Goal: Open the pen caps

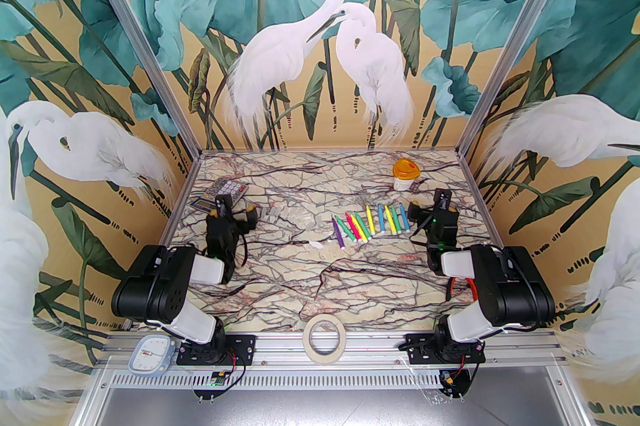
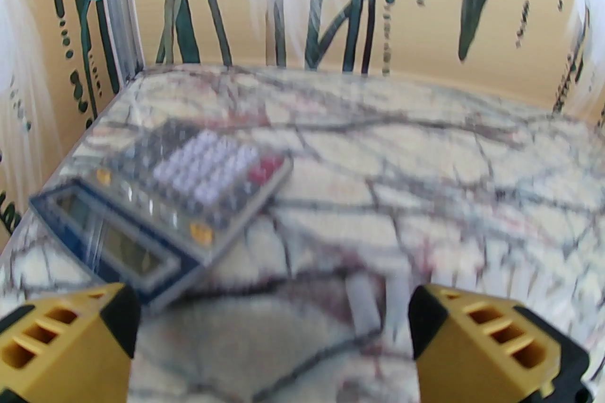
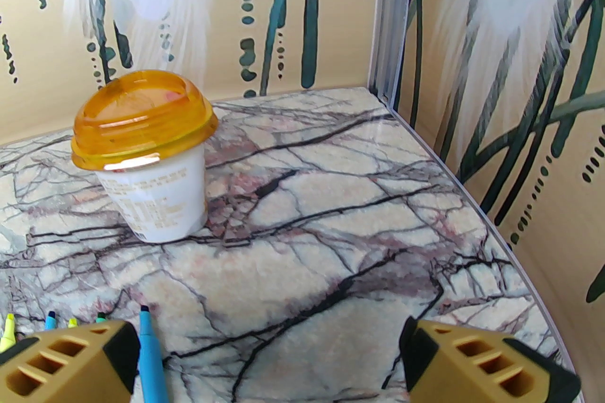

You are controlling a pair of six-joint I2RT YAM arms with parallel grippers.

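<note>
Left gripper [image 2: 274,325] and right gripper [image 3: 269,354] jaws gape empty; the slim bright plastic marker pens [image 3: 151,363] beside the right jaws look light, slippery, best pinched mid-barrel.

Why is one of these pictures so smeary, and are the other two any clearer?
Left wrist view: blurred throughout, the calculator keys smeared into blobs. Right wrist view: sharp, with a bright glare streak on the cup's orange lid. Top external view: crisp on the pens, though wide-angle distortion splays the metal frame posts outward.
</note>
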